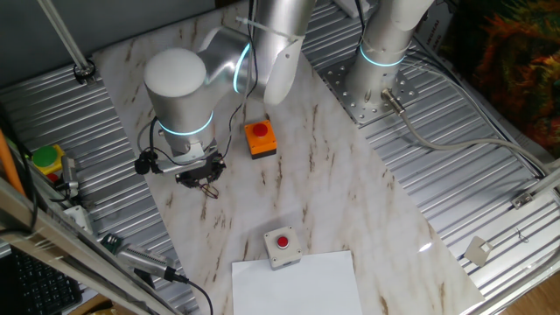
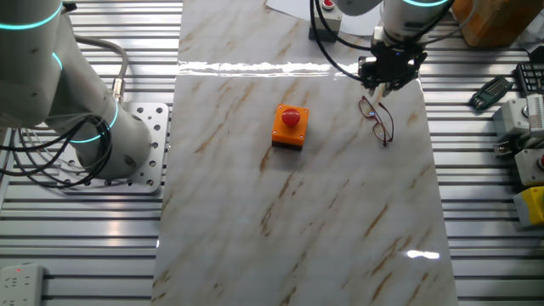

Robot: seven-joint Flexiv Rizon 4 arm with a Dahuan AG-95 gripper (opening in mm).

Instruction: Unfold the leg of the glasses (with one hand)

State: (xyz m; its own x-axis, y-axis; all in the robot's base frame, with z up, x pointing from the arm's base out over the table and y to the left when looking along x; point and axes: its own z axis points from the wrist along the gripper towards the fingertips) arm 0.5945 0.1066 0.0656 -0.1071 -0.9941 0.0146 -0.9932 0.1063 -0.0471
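Hovering: claw [image 2: 384,86] over glasses [image 2: 377,120] near tabletop [image 2: 297,212] edge
Claw: finger gap unclear, cannot tell
Progress: leg not visibly unfolded

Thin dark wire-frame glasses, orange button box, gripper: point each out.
thin dark wire-frame glasses [image 2: 379,120], the other fixed view, on a lens
orange button box [image 2: 290,127], the other fixed view, on its top
gripper [image 2: 389,82], the other fixed view, between fingertips
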